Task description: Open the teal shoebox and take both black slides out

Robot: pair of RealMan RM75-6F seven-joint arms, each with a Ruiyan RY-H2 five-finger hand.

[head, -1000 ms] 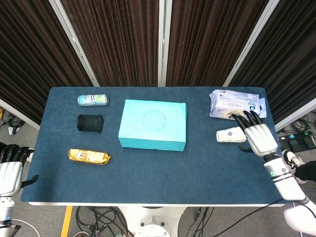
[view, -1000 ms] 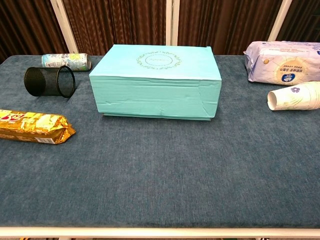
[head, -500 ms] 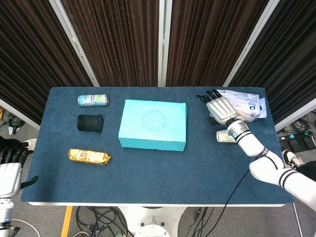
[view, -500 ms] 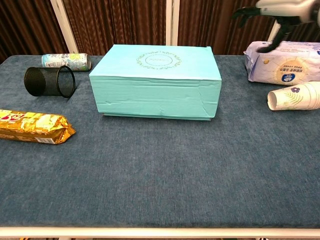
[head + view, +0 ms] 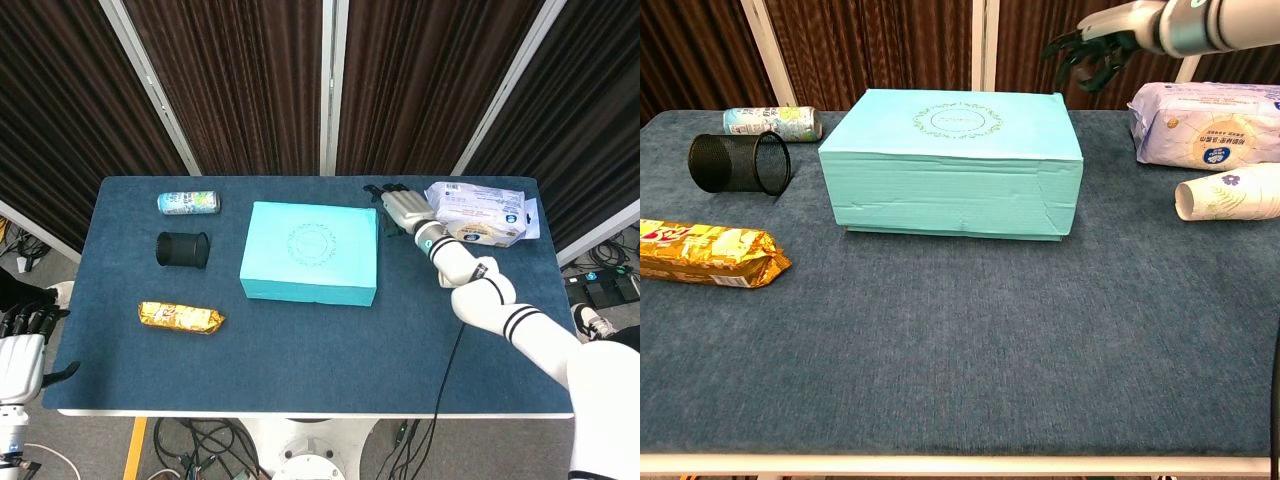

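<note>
Right hand (image 5: 402, 209), fingers spread and holding nothing, is hovering just beside the closed teal shoebox (image 5: 311, 251) near the tabletop's far edge, seemingly positioning to lift its lid.

Right hand (image 5: 402, 210) raised over table, fingers spread, empty, left hand (image 5: 20, 350) at edge, fingers apart

Head view looks steeply down on the whole table (image 5: 300, 330) — chest view faces it low, nearer
</note>
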